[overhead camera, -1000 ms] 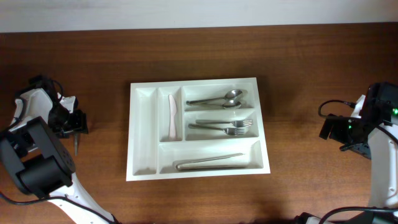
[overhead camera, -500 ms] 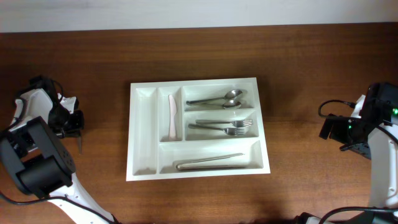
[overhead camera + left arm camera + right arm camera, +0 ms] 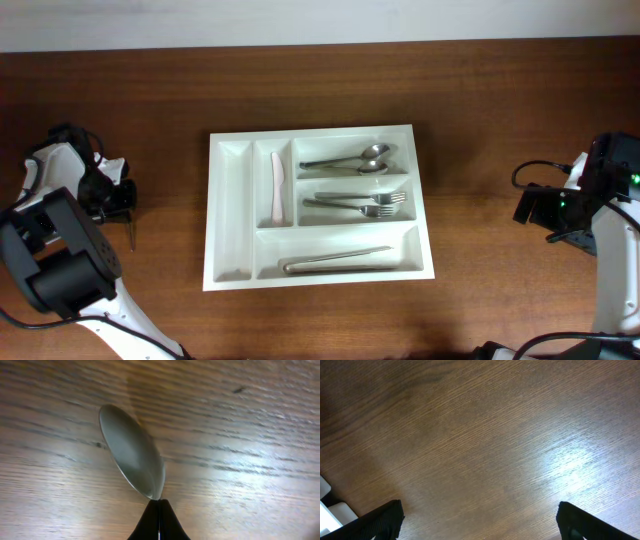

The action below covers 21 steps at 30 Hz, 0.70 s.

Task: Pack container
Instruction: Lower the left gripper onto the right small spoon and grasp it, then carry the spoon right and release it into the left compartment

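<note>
The container [image 3: 232, 210], a white five-compartment tray, lies mid-table holding spoons [image 3: 352, 160], forks [image 3: 360, 203], a long steel utensil [image 3: 338, 264] and a pale knife [image 3: 277, 188]. At the far left, my left gripper [image 3: 119, 206] is shut on a metal spoon [image 3: 129, 236]. The left wrist view shows the black tips [image 3: 159, 506] pinched together at the neck of the spoon's bowl [image 3: 132, 460], over the wood. My right gripper [image 3: 535, 210] stays at the far right, away from the tray. Its fingers [image 3: 380, 519] stand wide apart over bare wood with nothing between them [image 3: 480, 522].
The wooden table [image 3: 500, 120] runs up to a pale wall at the back edge. The left arm's base [image 3: 60, 270] fills the lower left corner and the right arm's body [image 3: 615, 250] the right edge. A white corner [image 3: 327, 510] shows at lower left in the right wrist view.
My left gripper's jaws have closed from open onto the spoon at the table's left edge. The right arm and the tray's contents have not moved.
</note>
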Motion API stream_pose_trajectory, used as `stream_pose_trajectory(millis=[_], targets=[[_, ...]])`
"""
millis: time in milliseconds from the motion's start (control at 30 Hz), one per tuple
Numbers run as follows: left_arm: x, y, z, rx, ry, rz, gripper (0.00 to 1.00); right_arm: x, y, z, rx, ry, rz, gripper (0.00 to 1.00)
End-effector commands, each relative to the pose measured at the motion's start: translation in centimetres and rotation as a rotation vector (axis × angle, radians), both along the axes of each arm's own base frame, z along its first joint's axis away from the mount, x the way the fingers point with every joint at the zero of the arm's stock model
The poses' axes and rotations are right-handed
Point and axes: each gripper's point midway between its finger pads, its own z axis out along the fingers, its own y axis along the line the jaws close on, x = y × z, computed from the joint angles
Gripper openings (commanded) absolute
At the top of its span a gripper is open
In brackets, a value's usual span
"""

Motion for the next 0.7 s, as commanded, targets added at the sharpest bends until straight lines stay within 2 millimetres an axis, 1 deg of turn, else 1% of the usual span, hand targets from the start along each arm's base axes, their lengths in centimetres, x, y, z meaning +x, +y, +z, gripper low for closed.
stream_pose_trajectory(millis=[0,33,133,233,267,300,367,400,433,533,600,633,667], targets=[[1.2,-0.6,1.1,-0.038,-0.040,0.002,0.02,-0.1,-0.4,-0.1,-0.014,0.008,-0.004,0.99],[1.7,-0.6,1.7,-0.041,-0.052,0.004,0.02,-0.1,-0.4,-0.1,-0.014,0.008,-0.004,0.99],[3.8,-1.1,4.7,-0.079,-0.122,0.002,0.02,-0.1,-0.4,-0.1,-0.014,0.008,-0.004,0.99],[5.8,-2.3,8.6,-0.136,-0.206,-0.010,0.02,-0.1,-0.4,-0.1,-0.014,0.008,-0.004,0.99],[6.3,-2.8,9.9,-0.153,-0.232,-0.018,0.02,-0.1,-0.4,-0.1,-0.014,0.008,-0.004,0.99],[7.1,-3.7,11.9,-0.173,-0.271,-0.035,0.02,-0.1,-0.4,-0.1,-0.014,0.008,-0.004,0.99],[7.7,-5.3,14.3,-0.196,-0.318,-0.066,0.02,-0.1,-0.4,-0.1,-0.014,0.008,-0.004,0.99],[7.9,-6.6,15.8,-0.205,-0.342,-0.088,0.02,-0.1,-0.4,-0.1,-0.014,0.008,-0.004,0.99],[7.9,-7.3,16.5,-0.200,-0.350,-0.086,0.02,-0.1,-0.4,-0.1,-0.014,0.008,-0.004,0.99],[7.8,-10.1,18.2,-0.208,-0.360,-0.093,0.02,-0.1,-0.4,-0.1,-0.014,0.008,-0.004,0.99],[7.6,-12.0,18.5,-0.220,-0.346,-0.096,0.02,-0.1,-0.4,-0.1,-0.014,0.008,-0.004,0.99],[7.3,-13.7,18.5,-0.234,-0.318,-0.107,0.02,-0.1,-0.4,-0.1,-0.014,0.008,-0.004,0.99],[7.1,-14.4,18.4,-0.239,-0.306,-0.117,0.02,-0.1,-0.4,-0.1,-0.014,0.008,-0.004,0.99]])
